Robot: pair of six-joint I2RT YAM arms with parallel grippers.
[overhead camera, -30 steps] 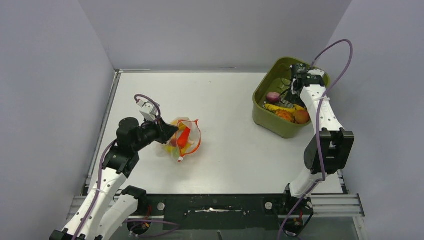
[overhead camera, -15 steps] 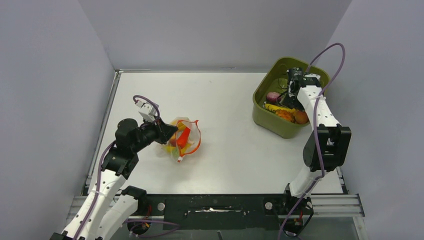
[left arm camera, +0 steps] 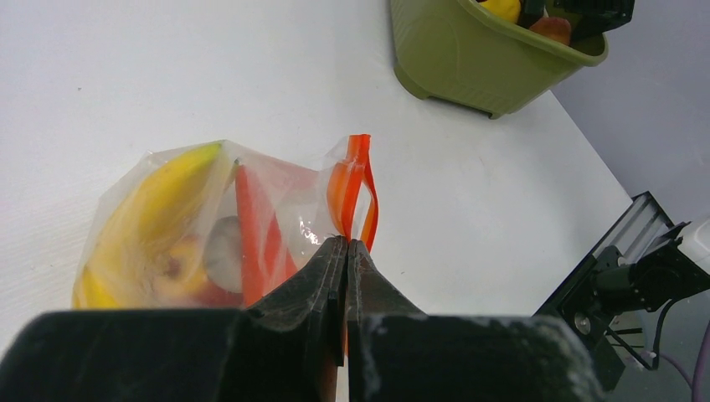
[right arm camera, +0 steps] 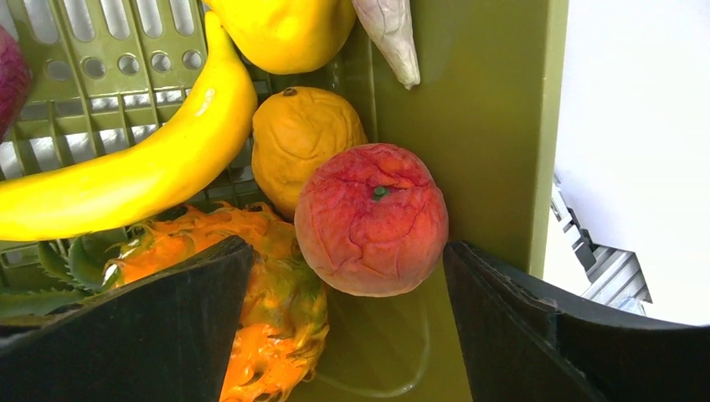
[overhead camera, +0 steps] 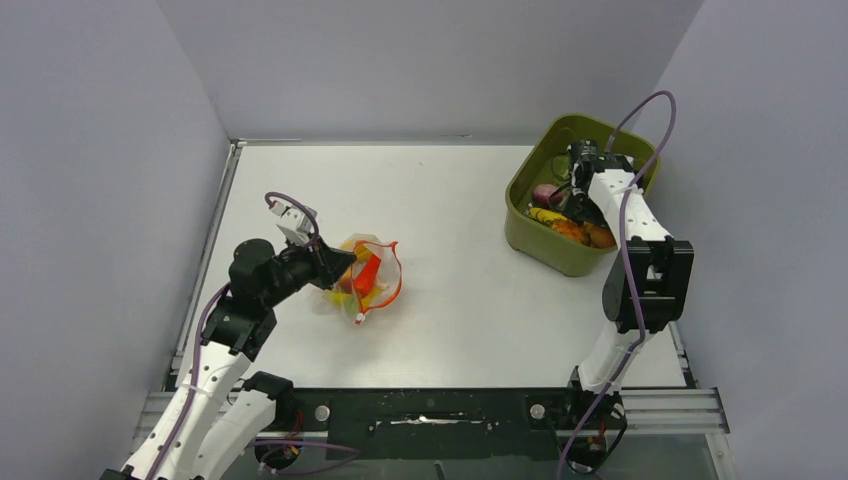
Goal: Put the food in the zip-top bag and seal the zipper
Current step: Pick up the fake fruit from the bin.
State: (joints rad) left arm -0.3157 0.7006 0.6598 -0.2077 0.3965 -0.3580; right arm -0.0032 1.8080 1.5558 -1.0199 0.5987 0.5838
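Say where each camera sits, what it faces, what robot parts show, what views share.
Top external: above, behind the bases, looking down on the table; left arm and right arm show.
Left wrist: faces past its shut left gripper, pinching the zipper, to the zip-top bag.
Right wrist: looks down into the green bin; open right gripper flanks a peach.
Shared: top and left wrist both show bag and bin.

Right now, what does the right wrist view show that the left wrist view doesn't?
Only right wrist: the slotted floor inside the olive-green bin. Only left wrist: the shut left gripper pinching the zipper of the zip-top bag, with a bagged banana inside. Both: that bin, seen from outside by the left wrist, and the open right gripper straddling a red peach.
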